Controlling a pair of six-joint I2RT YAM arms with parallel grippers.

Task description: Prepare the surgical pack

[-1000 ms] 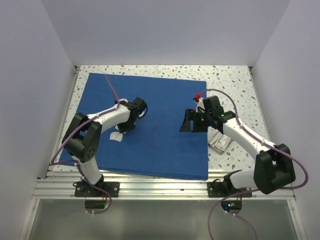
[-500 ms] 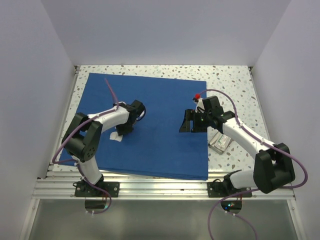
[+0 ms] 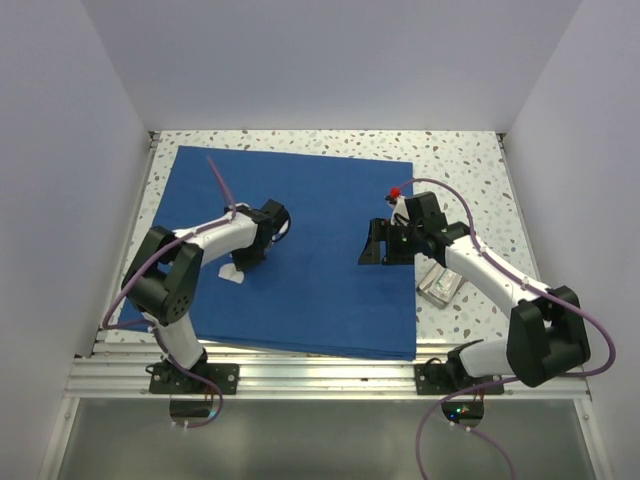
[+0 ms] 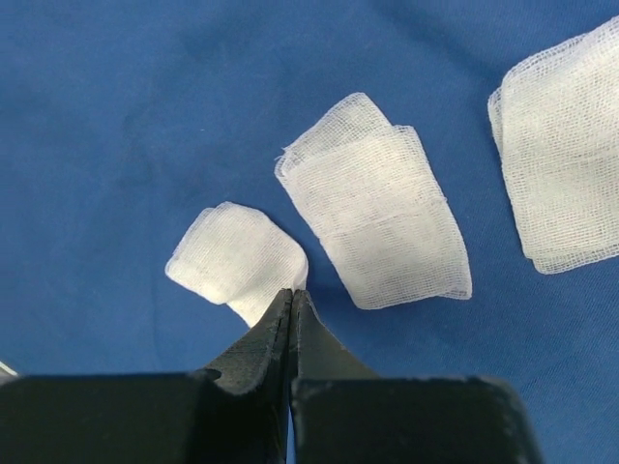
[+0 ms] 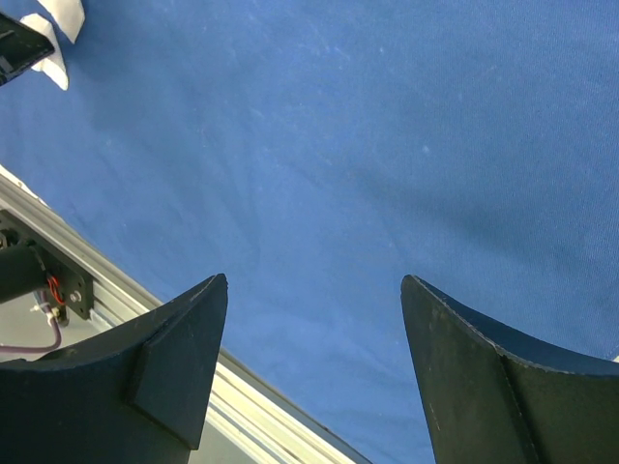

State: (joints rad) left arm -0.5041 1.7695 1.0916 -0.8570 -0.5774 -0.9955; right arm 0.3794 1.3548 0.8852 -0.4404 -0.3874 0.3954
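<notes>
The royal-blue drape [image 3: 320, 260] lies flat on the table. My left gripper [image 3: 247, 260] is low over its left part, jaws shut with the tips pinching the edge of a small folded white gauze square [image 4: 237, 261]. Two more gauze squares lie beside it, one in the middle [image 4: 377, 227] and one at the right edge [image 4: 566, 164]. In the top view two patches of gauze [image 3: 232, 272] show beside the arm. My right gripper [image 3: 385, 245] hovers open and empty over the drape's right part [image 5: 387, 145]. The silver tray [image 3: 440, 285] sits off the drape at the right.
The aluminium rail [image 3: 300, 375] runs along the near table edge and shows in the right wrist view [image 5: 261, 396]. White walls enclose the speckled table [image 3: 460, 160] on three sides. Steel instruments are not in view.
My left wrist has shifted very slightly while staying on the gauze. The right arm has not moved.
</notes>
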